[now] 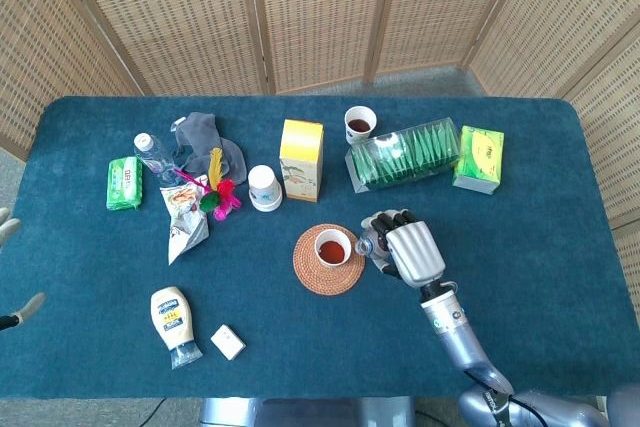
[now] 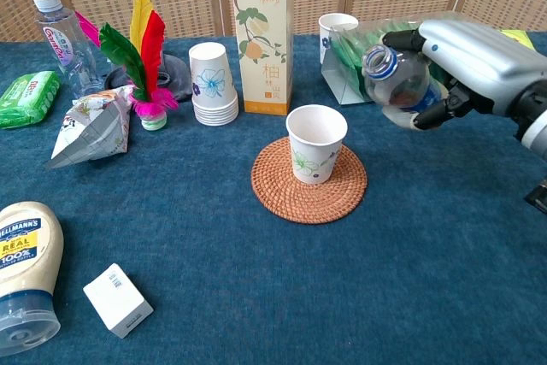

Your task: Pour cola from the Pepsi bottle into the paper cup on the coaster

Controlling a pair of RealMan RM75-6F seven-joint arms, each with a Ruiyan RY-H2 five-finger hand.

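A white paper cup (image 2: 315,143) with cola in it (image 1: 332,246) stands on a round woven coaster (image 2: 275,188) (image 1: 312,273) near the table's middle. My right hand (image 2: 466,55) (image 1: 407,250) grips the uncapped Pepsi bottle (image 2: 399,79) (image 1: 368,245) just right of the cup. The bottle is tilted, its open mouth pointing left toward the cup and raised above the rim. No cola shows leaving the mouth. My left hand (image 1: 12,272) shows only as fingertips at the left edge of the head view, apart and holding nothing.
Behind the coaster stand a stack of paper cups (image 2: 213,85), a yellow juice carton (image 2: 261,33), another filled cup (image 1: 360,124) and a green packet box (image 1: 404,155). On the left lie a water bottle (image 2: 60,32), a feather shuttlecock (image 2: 141,50), a mayonnaise bottle (image 2: 26,267) and a small white box (image 2: 118,299).
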